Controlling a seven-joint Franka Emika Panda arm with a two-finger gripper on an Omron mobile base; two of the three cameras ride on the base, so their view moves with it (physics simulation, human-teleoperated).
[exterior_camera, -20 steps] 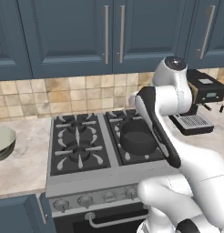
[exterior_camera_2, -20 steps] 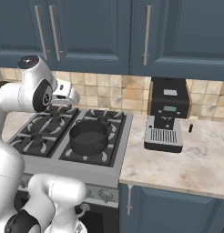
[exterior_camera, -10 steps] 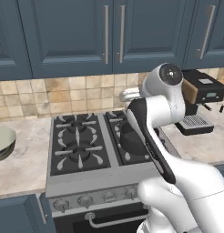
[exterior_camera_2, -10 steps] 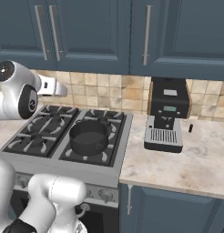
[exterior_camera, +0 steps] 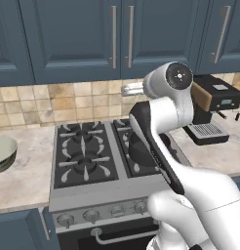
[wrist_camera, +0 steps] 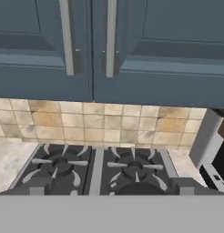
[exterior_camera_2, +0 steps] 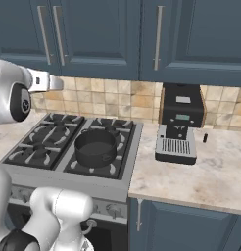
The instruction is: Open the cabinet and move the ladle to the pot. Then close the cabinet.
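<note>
Nothing done yet — the cabinet [exterior_camera: 121, 34] is shut tight.
The gripper [exterior_camera_2: 53, 82] is up near the doors, its fingers spread wide and empty; the pot [exterior_camera_2: 95, 146] waits on the stove [exterior_camera_2: 39, 147] — no ladle to see.

- The cabinet [exterior_camera: 122, 39] stands shut, both doors flush, its two bar handles [wrist_camera: 89, 36] side by side at the centre seam with only a narrow gap between them.
- Open air lies between the cabinet's underside and the stove [exterior_camera_2: 68, 147], in front of the tiled backsplash [wrist_camera: 100, 120].
- The pot [exterior_camera_2: 95, 146] occupies the front right burner.
- The coffee machine [exterior_camera_2: 179, 122] blocks the counter just right of the stove.
- A pale bowl [exterior_camera: 2, 154] sits on the far left counter.
</note>
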